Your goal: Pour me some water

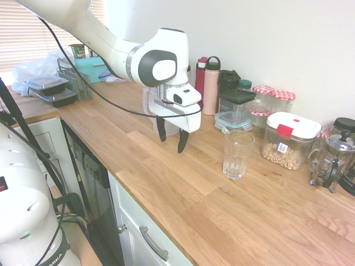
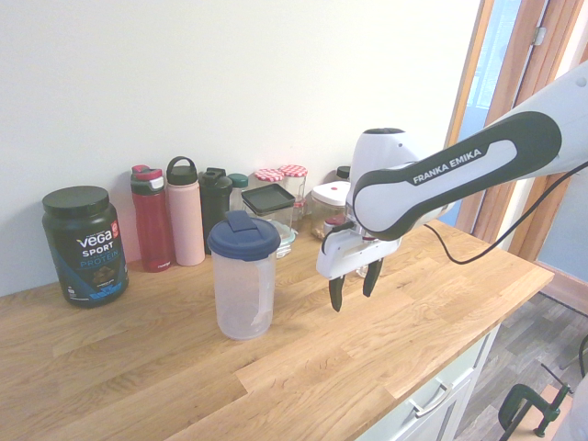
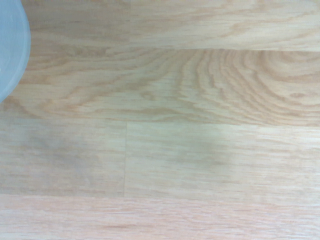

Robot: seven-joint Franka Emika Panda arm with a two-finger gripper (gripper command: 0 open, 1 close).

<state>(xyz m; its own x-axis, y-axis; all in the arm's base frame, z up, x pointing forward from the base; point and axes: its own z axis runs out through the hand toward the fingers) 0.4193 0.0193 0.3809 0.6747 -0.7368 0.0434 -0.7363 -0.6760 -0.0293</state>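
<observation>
A translucent shaker cup with a dark blue lid point(image 2: 243, 276) stands upright on the wooden counter point(image 2: 138, 367); whether it holds water I cannot tell. In the first exterior view the cup point(image 1: 146, 102) is mostly hidden behind my wrist. An empty clear drinking glass point(image 1: 238, 154) stands on the counter to the right of my gripper point(image 1: 172, 143). The gripper point(image 2: 353, 296) hangs open and empty a little above the wood, between cup and glass, touching neither. The wrist view shows bare wood and a pale blue curved edge point(image 3: 10, 50) at one side.
Along the wall stand a black protein tub point(image 2: 83, 243), a red bottle point(image 2: 152, 220), a pink bottle point(image 2: 186, 211), lidded jars point(image 1: 274, 100), a container of chickpeas point(image 1: 288, 141) and a French press point(image 1: 333, 158). Food trays point(image 1: 52, 88) sit at the counter's far end.
</observation>
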